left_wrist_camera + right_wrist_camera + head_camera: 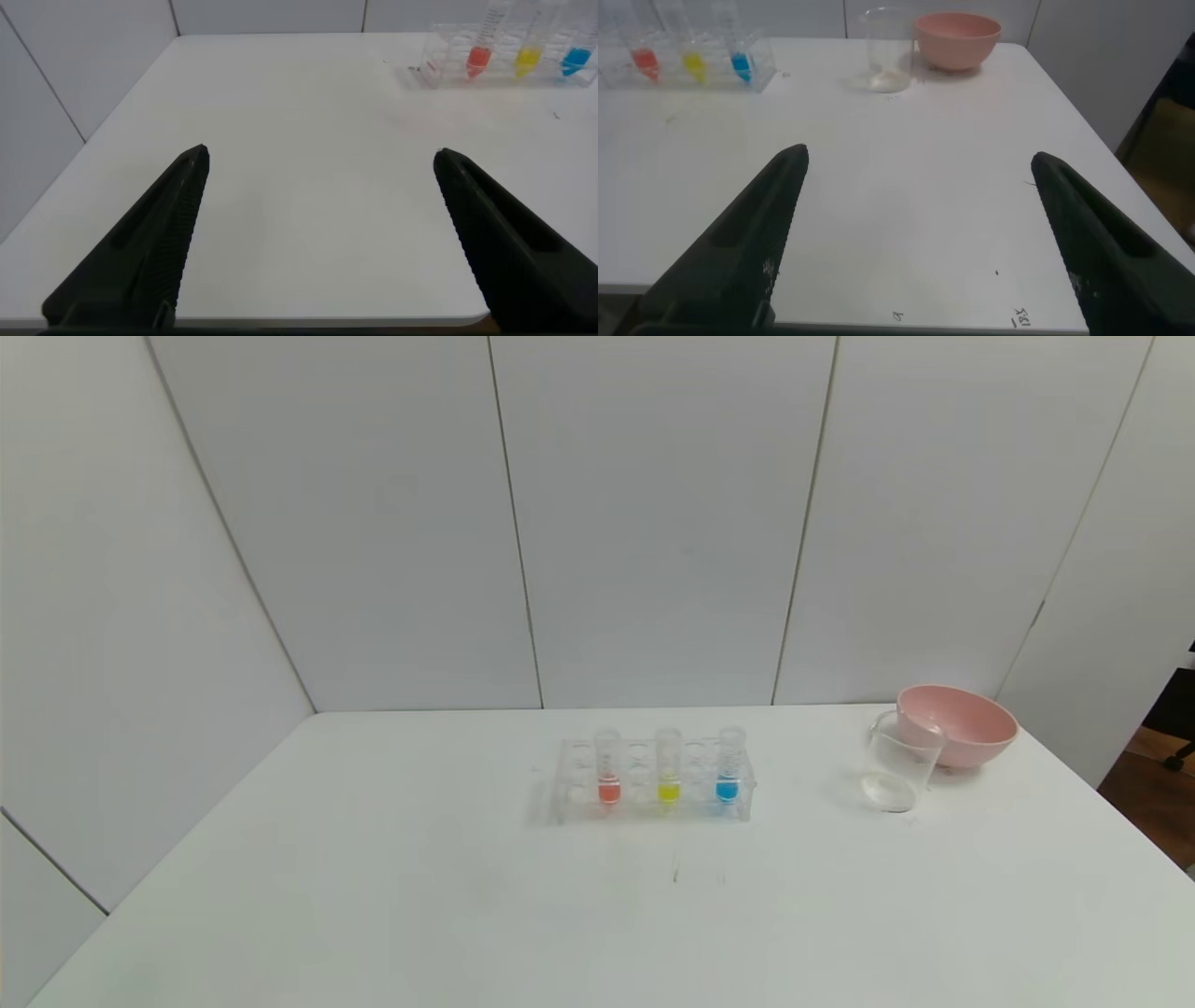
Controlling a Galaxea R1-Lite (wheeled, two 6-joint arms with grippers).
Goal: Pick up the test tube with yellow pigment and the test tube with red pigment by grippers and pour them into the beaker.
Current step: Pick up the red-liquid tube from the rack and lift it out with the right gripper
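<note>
The red-tipped test tube (pixel 609 767), the yellow-tipped test tube (pixel 668 766) and a blue-tipped tube (pixel 728 765) stand upright in a clear rack (pixel 651 782) at the table's middle. The clear beaker (pixel 898 762) stands to the right, empty, just in front of a pink bowl. Neither arm shows in the head view. My left gripper (pixel 320 157) is open and empty over the table's near left edge, the rack (pixel 505 58) far ahead. My right gripper (pixel 918 157) is open and empty over the near right edge, with the beaker (pixel 886 50) and tubes (pixel 691 63) far ahead.
A pink bowl (pixel 955 724) sits at the back right, touching or just behind the beaker. White wall panels close the back and left. The table's right edge drops to a dark floor (pixel 1153 793).
</note>
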